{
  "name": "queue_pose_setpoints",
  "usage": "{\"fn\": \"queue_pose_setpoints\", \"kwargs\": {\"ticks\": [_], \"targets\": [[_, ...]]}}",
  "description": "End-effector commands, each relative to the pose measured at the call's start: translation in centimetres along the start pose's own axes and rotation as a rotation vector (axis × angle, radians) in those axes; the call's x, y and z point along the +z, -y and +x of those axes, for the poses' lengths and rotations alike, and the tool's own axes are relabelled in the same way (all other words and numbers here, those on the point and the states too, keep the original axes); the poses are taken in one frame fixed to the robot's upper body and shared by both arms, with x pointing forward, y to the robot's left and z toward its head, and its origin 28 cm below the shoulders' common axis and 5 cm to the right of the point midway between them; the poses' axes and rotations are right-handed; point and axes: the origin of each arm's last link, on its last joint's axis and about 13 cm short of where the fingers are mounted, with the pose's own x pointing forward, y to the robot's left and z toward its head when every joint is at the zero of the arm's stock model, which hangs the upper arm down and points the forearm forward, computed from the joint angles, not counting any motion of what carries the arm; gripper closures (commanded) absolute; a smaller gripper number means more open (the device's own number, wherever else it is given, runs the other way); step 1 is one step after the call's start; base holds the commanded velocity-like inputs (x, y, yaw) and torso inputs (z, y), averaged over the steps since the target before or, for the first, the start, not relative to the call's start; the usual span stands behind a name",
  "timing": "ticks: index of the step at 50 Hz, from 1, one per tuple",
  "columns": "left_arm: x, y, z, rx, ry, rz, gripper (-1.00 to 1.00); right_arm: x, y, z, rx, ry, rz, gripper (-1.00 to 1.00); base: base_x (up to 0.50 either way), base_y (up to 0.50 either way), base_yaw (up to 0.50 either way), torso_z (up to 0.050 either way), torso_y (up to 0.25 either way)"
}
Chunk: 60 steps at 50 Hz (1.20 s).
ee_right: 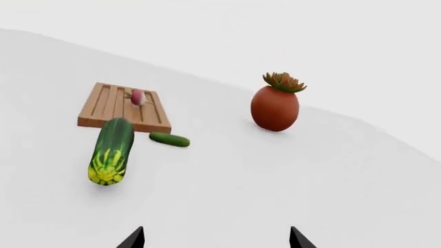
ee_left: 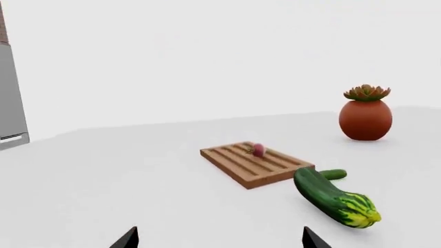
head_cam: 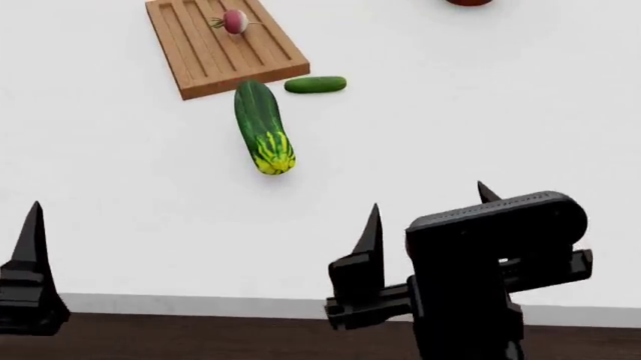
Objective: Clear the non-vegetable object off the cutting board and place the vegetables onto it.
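A white table point(head_cam: 451, 135) held a long wooden cutting board point(head_cam: 200, 56) at the far left, with a small pink radish point(head_cam: 236, 21) resting on it. A large dark-green cucumber point(head_cam: 263, 126) lay just off the board's near edge, yellow-striped end toward the robot, and a small cucumber point(head_cam: 315, 85) sat beside it. A terracotta pot point(ee_right: 275, 107) with a succulent stood well apart. The right gripper point(head_cam: 431, 214) and left gripper point(ee_left: 219, 238) both hovered near the robot, jaws wide and holding nothing.

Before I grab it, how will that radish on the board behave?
The radish looks round and small, so it will likely roll if nudged. It lies on the cutting board grooves, which may steady it. Its thin stem seems too flimsy for pinching.
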Motion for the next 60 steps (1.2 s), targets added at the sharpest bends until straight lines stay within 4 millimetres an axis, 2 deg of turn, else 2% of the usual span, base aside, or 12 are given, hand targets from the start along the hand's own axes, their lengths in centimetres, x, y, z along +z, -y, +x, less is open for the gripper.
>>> {"fn": "queue_pose_setpoints", "kwargs": {"ticks": [1,7,14,20,21,22,26,27,60], "targets": [[3.2,-1.1,2.9,-0.021,0.042,0.093,-1.00,3.7,2.0,3.3,0.026,0.048,-0.084,-1.00,0.00,0.00,0.00,0.000,0.000],[5.2,-1.5,5.5,-0.039,0.076,0.061,-1.00,4.8,2.6,5.2,0.033,0.053,-0.073,-1.00,0.00,0.00,0.00,0.000,0.000],[6.6,-1.8,7.6,-0.073,0.065,0.033,-1.00,5.6,3.2,6.8,0.067,0.018,-0.057,-1.00,0.00,0.00,0.00,0.000,0.000],[8.1,-2.3,9.1,-0.090,0.087,0.099,-1.00,6.5,3.9,8.0,0.077,0.004,-0.063,-1.00,0.00,0.00,0.00,0.000,0.000],[10.0,-3.0,11.0,-0.147,0.005,0.012,-1.00,9.0,5.4,9.9,0.084,0.018,-0.137,-1.00,0.00,0.00,0.00,0.000,0.000],[12.1,-3.2,11.4,-0.146,0.064,0.003,-1.00,11.0,6.3,10.5,0.061,0.043,-0.127,-1.00,0.00,0.00,0.00,0.000,0.000],[12.6,-3.4,11.7,-0.140,0.071,0.010,-1.00,11.8,6.7,11.1,0.060,0.046,-0.130,-1.00,0.00,0.00,0.00,0.000,0.000],[14.2,-3.7,12.9,-0.149,0.087,0.003,-1.00,14.3,7.5,12.3,0.048,0.072,-0.139,-1.00,0.00,0.00,0.00,0.000,0.000],[13.8,-3.7,12.7,-0.148,0.083,-0.026,-1.00,12.9,6.7,12.7,0.088,0.033,-0.158,-1.00,0.50,0.04,0.00,0.000,0.000]]}}
